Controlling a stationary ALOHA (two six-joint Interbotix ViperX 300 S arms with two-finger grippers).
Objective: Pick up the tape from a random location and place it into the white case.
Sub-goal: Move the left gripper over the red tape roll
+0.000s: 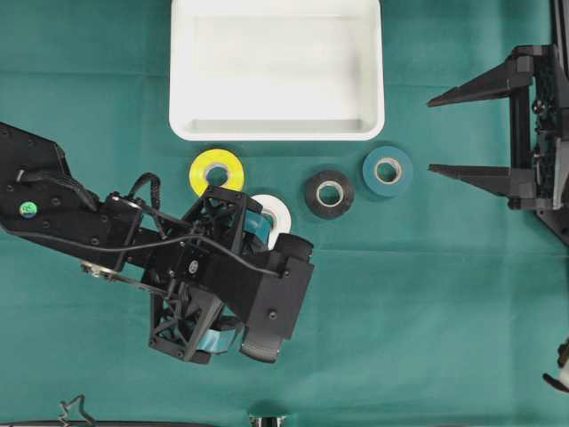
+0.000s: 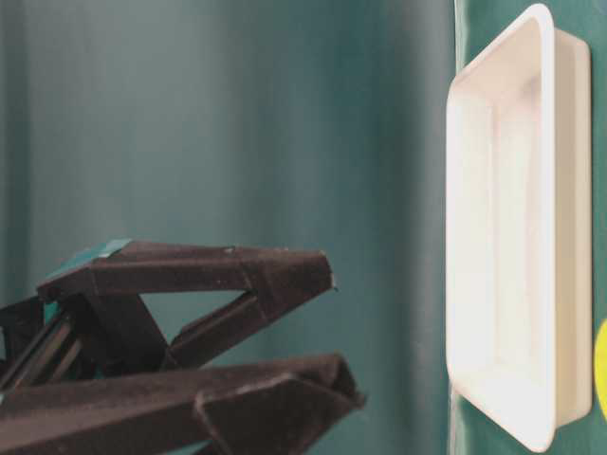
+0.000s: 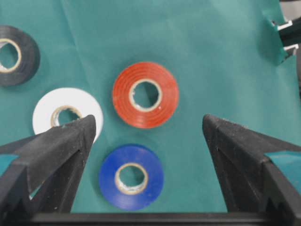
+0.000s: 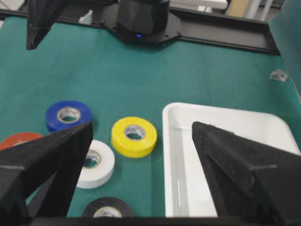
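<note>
on the green cloth, the tape rolls are seen loose: yellow roll (image 1: 217, 171), white roll (image 1: 274, 213), black roll (image 1: 330, 193), teal roll (image 1: 388, 171), with red roll (image 3: 145, 94) and blue roll (image 3: 131, 176) beneath the left gripper (image 3: 146, 136); its jaws are spread, nothing held; right gripper (image 1: 442, 133) is spread and parked; white case (image 1: 276, 130) is seen empty; pick and placement are judged outstanding.

Bare green cloth is lying open between the shallow white plastic case (image 1: 276, 129) and the row of tape rolls, the yellow tape roll (image 1: 217, 172) sitting nearest its rim.
</note>
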